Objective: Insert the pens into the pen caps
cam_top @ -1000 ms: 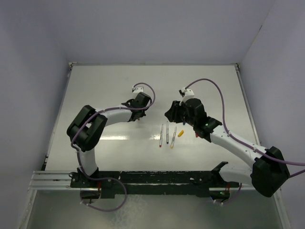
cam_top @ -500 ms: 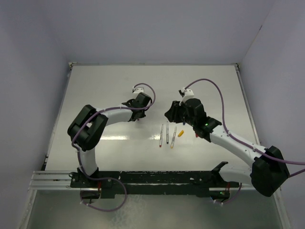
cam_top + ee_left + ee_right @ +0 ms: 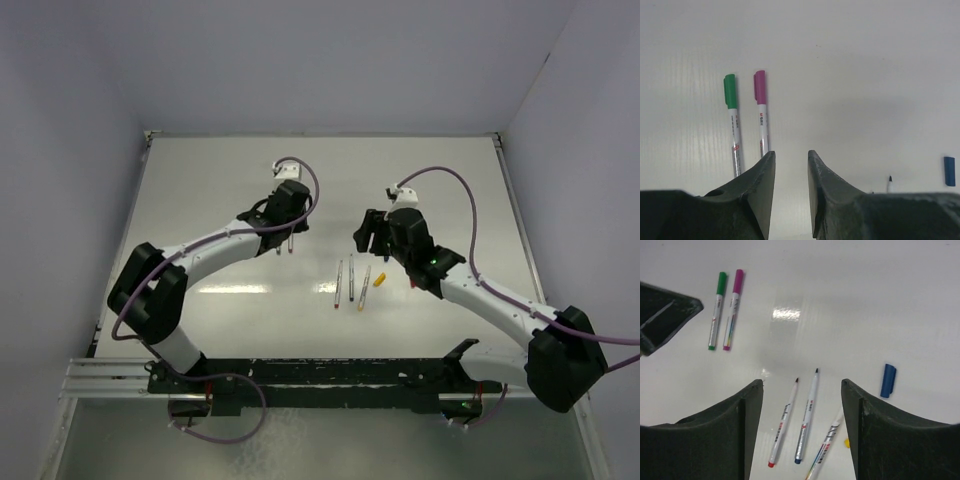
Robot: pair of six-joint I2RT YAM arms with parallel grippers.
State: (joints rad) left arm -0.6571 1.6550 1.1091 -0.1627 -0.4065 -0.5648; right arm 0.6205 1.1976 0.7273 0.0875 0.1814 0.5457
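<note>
From above, we see the left fingers (image 3: pixel 282 230) in the upper middle of the tabletop (image 3: pixel 200 200). They sit over two capped pens (image 3: pixel 290 244) whose ends poke out just below them, and we cannot judge their gap here. The right fingers (image 3: pixel 369 236) sit right of centre, just up and right of three uncapped pens (image 3: pixel 351 283) that lie side by side. A yellow-orange cap (image 3: pixel 380 280) lies just right of those.

In the left wrist view, the left fingers (image 3: pixel 760 185) stand narrowly apart with nothing between them. Beyond them a green-capped pen (image 3: pixel 733 125) and a magenta-capped pen (image 3: pixel 761 112) lie parallel, close but apart, caps toward the top of the frame. A loose blue cap (image 3: pixel 949 171) lies at the right edge.

In the right wrist view, the right fingers (image 3: pixel 747 425) are spread wide and hold nothing. Framed between them on the tabletop lie a red-ended pen (image 3: pixel 783 422), a blue-ended pen (image 3: pixel 807 415) and a third pen (image 3: pixel 826 440), with the yellow-orange cap (image 3: pixel 846 442) beside that last one. The blue cap (image 3: pixel 888 380) lies at the right. The green-capped pen (image 3: pixel 716 310) and magenta-capped pen (image 3: pixel 732 309) lie at the upper left.
</note>
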